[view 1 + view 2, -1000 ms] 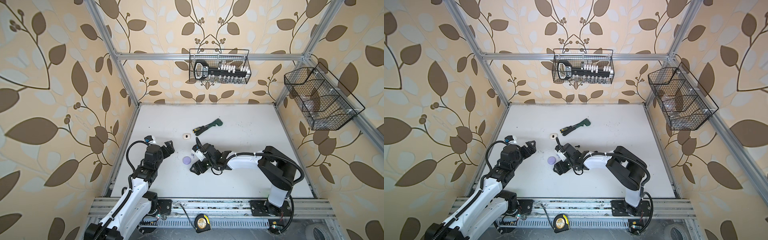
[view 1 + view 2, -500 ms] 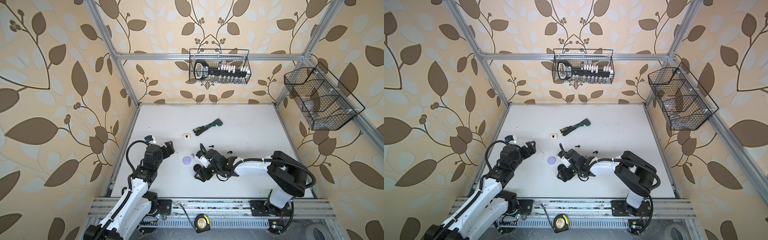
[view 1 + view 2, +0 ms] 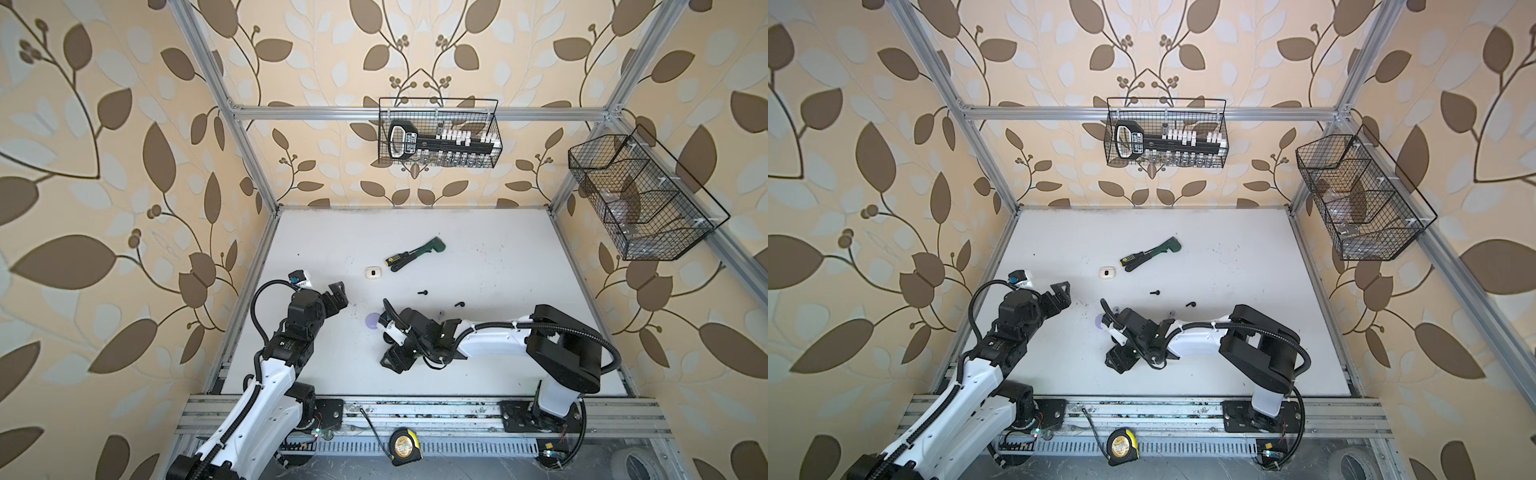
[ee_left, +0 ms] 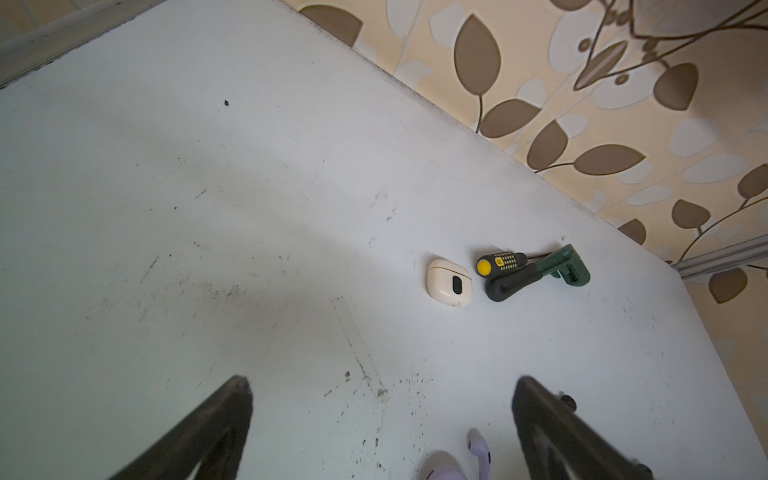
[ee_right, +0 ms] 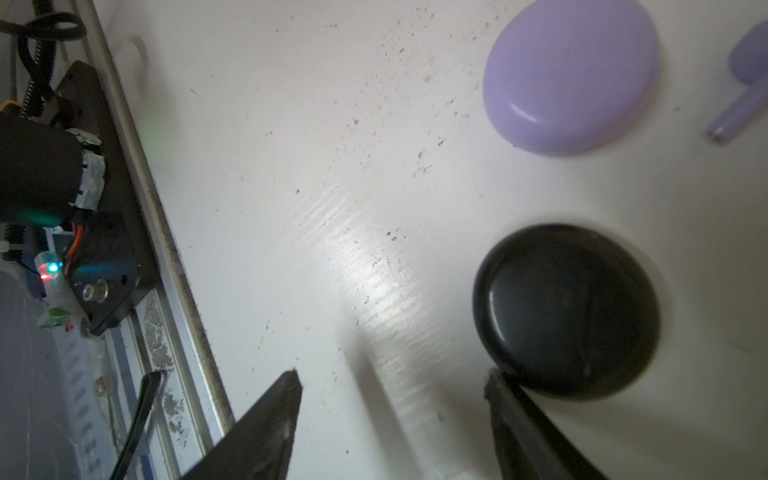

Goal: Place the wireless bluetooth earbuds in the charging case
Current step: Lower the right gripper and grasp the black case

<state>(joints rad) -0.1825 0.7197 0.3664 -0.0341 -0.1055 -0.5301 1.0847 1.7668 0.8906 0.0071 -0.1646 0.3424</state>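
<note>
— Well, where are the black earbuds lying?
— Loose on the scuffed table, a lilac earbud beside its glossy pebble-shaped lilac case. Left gripper, right gripper: both gaping, empty

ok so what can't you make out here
Black case: mostly hidden under the right arm in both top views; whether the right gripper's jaw touches it, the right wrist view leaves unclear.
Lilac case: partly covered by that arm in a top view; cut by the left wrist view's edge.
Lilac earbud: cut by the right wrist view's edge.
Black earbuds: too small in both top views to tell their pose.
Cream-white earbuds: none visible.
</note>
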